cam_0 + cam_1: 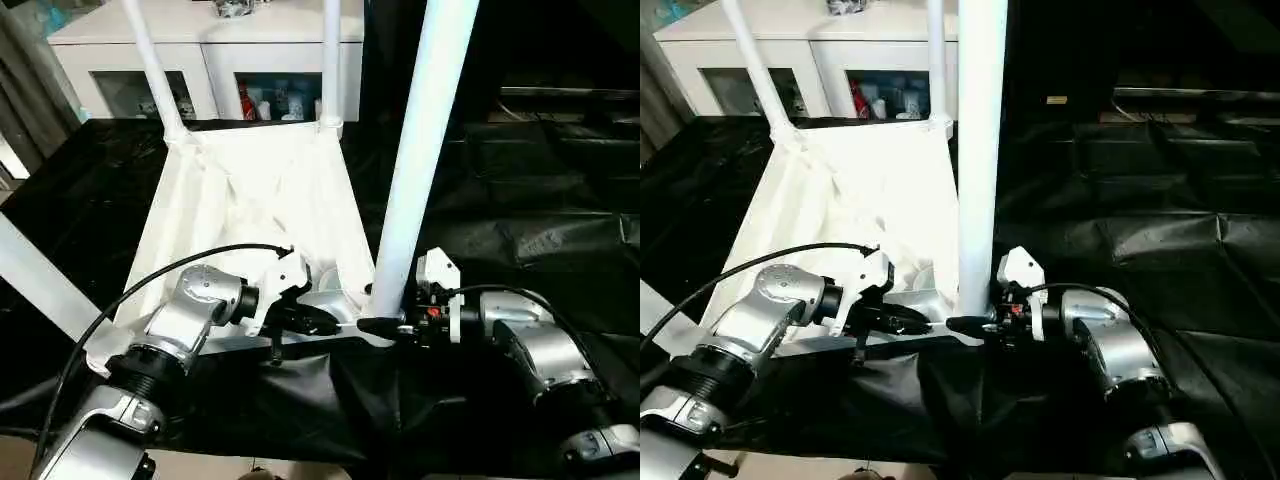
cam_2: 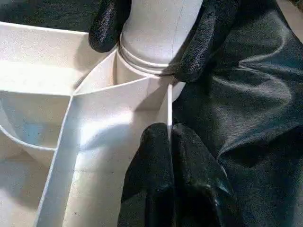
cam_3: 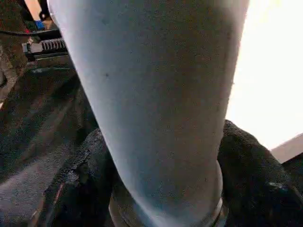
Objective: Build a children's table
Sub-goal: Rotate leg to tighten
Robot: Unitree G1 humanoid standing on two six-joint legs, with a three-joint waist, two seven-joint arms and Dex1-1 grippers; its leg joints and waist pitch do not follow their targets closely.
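Note:
The white tabletop (image 1: 250, 190) lies underside up on black sheeting, ribs showing. Two legs (image 1: 152, 65) (image 1: 331, 60) stand in its far corner sockets. A third leg (image 1: 425, 150) stands upright in the near right socket. My right gripper (image 1: 382, 324) is shut on that leg's flared base, one black finger (image 2: 106, 23) on each side. My left gripper (image 1: 335, 323) is shut on a thin upright rim (image 2: 169, 104) of the tabletop just beside that socket. Another white leg (image 1: 40, 280) slants across the near left.
A white cabinet (image 1: 200, 50) with glass-fronted shelves stands behind the table's far edge. Wrinkled black sheeting (image 1: 540, 230) covers the surface on all sides. A black cable (image 1: 200, 258) loops over my left forearm.

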